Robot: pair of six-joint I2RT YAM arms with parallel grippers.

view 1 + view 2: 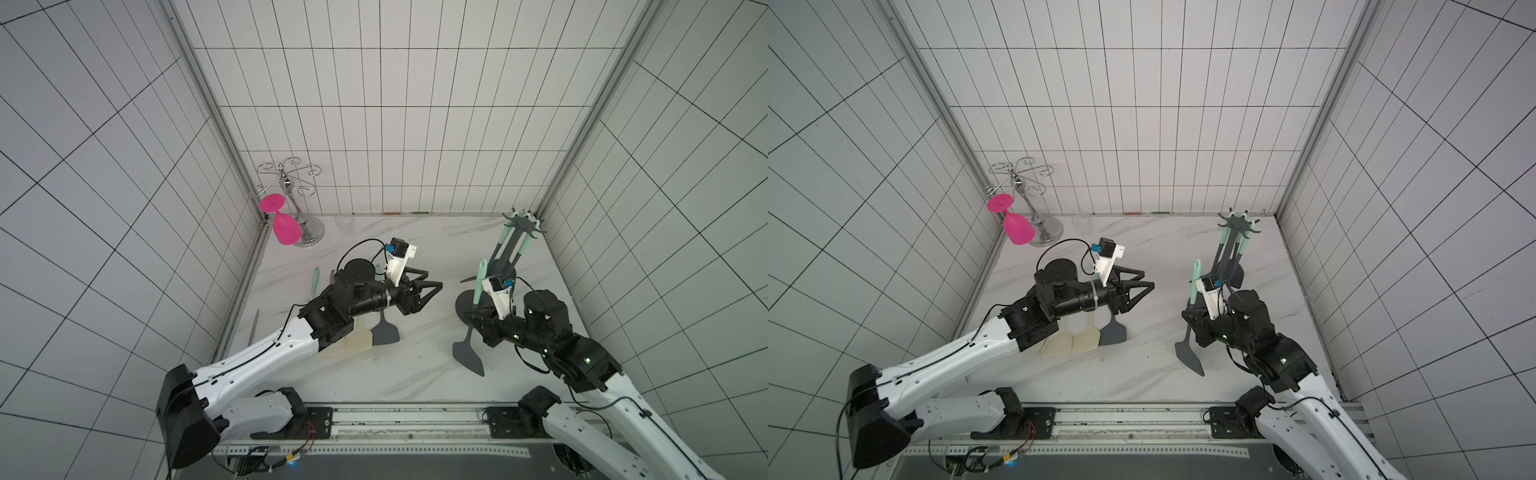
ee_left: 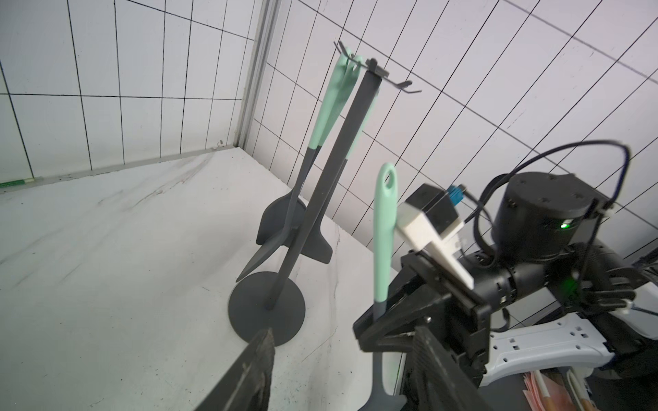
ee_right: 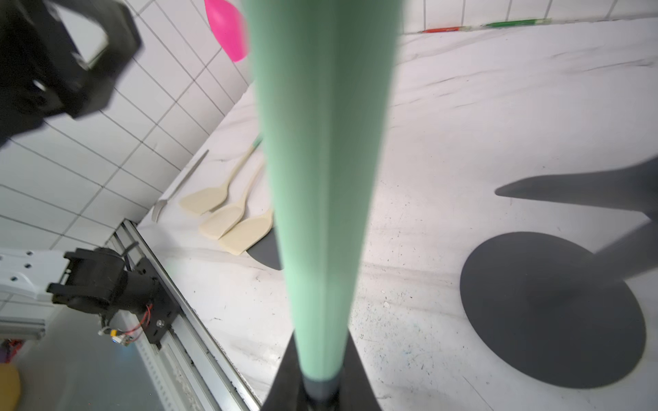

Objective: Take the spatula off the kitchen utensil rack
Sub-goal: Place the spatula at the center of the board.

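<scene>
Mint-green handle, dark grey blade: that's the spatula [image 1: 480, 282] [image 1: 1195, 282] [image 2: 384, 227] [image 3: 320, 178]. It's off the rack and upright in the right gripper [image 1: 474, 316] [image 1: 1192, 316] [image 2: 381, 313]. The jaws are clamped narrow on the neck, right where mint meets grey. The handle stands up above the jaws with its loop end free. The blade hangs below them. Can't tell if the blade tip touches the table [image 1: 415, 374].

The rack [image 1: 505, 249] [image 1: 1225, 253] [image 2: 320, 185] stands just beyond the right jaws, toward the back corner. Its round base [image 3: 552, 309] is close beside them and partly hidden in both top views. The hooks on top are well above the held handle's loop, with no contact. Other utensils [image 1: 509, 237] [image 2: 331, 103] with the same mint handles hang from those hooks, on the far side of the pole from the jaws.

The left gripper [image 1: 434, 279] [image 1: 1148, 279] is in the air, well apart from the right one and pointing toward it. Its jaws are about half open with nothing between them. In the left wrist view, both its fingers [image 2: 249, 373] frame the rack base and the right gripper.

Under the left arm, behind its jaws, cream spatulas [image 1: 357, 340] [image 1: 1086, 340] [image 3: 220, 220] lie flat on the table. A dark grey one [image 1: 385, 332] [image 1: 1112, 332] lies beside them. A thin metal utensil [image 1: 254, 326] lies by the wall.

Far corner, well away from both sets of jaws: a chrome curly-armed stand [image 1: 299, 199] with a pink glass [image 1: 284, 228] hanging upside down from it. A clear glass [image 1: 344, 220] sits near its foot.
</scene>
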